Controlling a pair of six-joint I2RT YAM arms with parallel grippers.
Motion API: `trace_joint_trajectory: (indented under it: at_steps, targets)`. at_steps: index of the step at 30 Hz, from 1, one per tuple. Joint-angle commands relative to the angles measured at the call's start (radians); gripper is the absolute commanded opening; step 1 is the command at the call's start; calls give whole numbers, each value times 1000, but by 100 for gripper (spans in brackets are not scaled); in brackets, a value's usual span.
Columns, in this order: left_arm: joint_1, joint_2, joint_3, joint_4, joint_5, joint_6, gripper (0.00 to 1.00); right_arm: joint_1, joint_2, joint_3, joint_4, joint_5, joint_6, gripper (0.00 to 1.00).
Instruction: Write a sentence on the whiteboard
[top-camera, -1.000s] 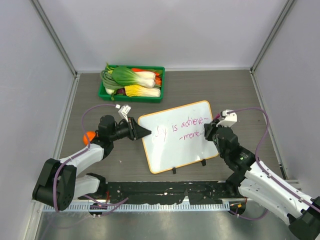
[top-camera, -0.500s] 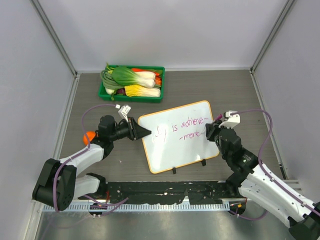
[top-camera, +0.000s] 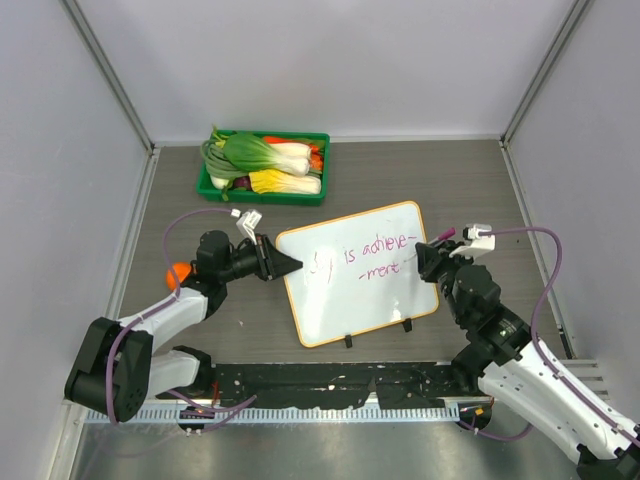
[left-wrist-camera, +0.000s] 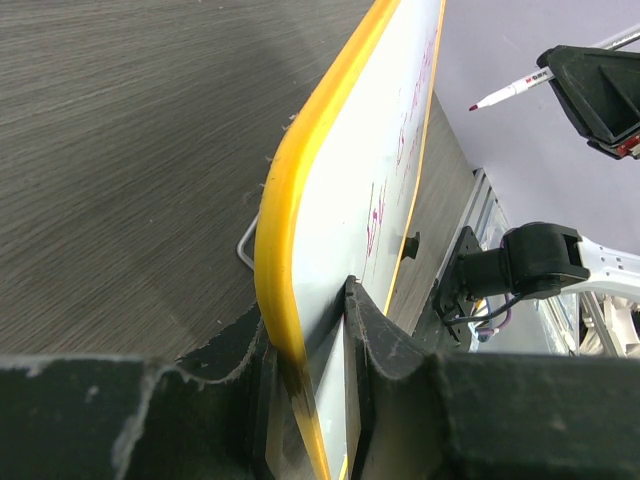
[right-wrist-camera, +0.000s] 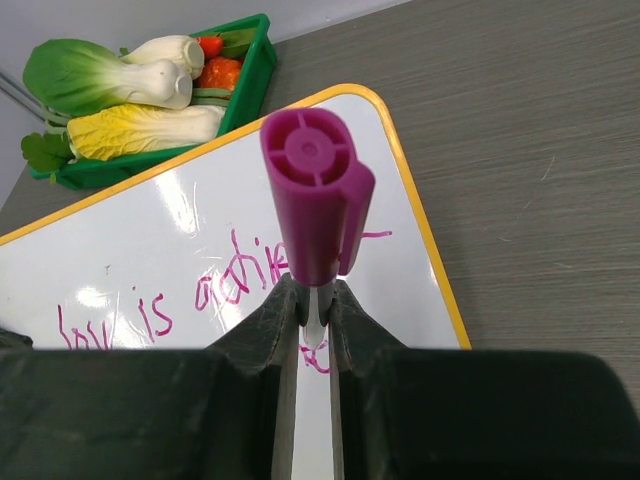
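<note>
Left pincer (top-camera: 283, 265) clamps the whiteboard (top-camera: 345, 300) rim so I keep it steady; right pincer (top-camera: 427, 260) grips the marker (right-wrist-camera: 314, 190), tip off the surface.

one whiteboard (top-camera: 340, 305), one marker (right-wrist-camera: 315, 200), at least six vegetables (top-camera: 262, 154)

Glossy orange-rimmed whiteboard (top-camera: 340, 300), two-line purple cursive sentence (top-camera: 375, 248)

Bright, even light falls from overhead, so shadows on the table (top-camera: 450, 180) are soft and faint, and the top view is sharp throughout. In the right wrist view, white glare patches sit on the glossy whiteboard (right-wrist-camera: 120, 250), and the purple marker (right-wrist-camera: 312, 190), close to the lens, looks slightly soft. In the left wrist view, the left gripper (left-wrist-camera: 308, 330) is dark and blurred.
</note>
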Motion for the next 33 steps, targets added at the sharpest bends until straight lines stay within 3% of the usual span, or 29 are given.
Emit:
trace_joint_trajectory:
  at_steps: [1, 5, 11, 21, 33]
  targets:
    - [-1, 2, -30, -88, -145, 170, 22, -4, 12, 31, 22, -20, 17, 1]
    - [-2, -17, -44, -81, -174, 163, 49, -4, 29, 37, -6, -46, 56, 0]
    - [-1, -136, -35, -176, -292, 147, 99, -4, 76, 67, -56, -105, 163, 1]
    - [-1, -417, 46, -559, -518, 122, 100, -5, 139, 178, -194, -213, 336, 0]
    - [-1, -422, 141, -782, -530, -1, 100, -5, 129, 323, -450, -88, 393, 1]
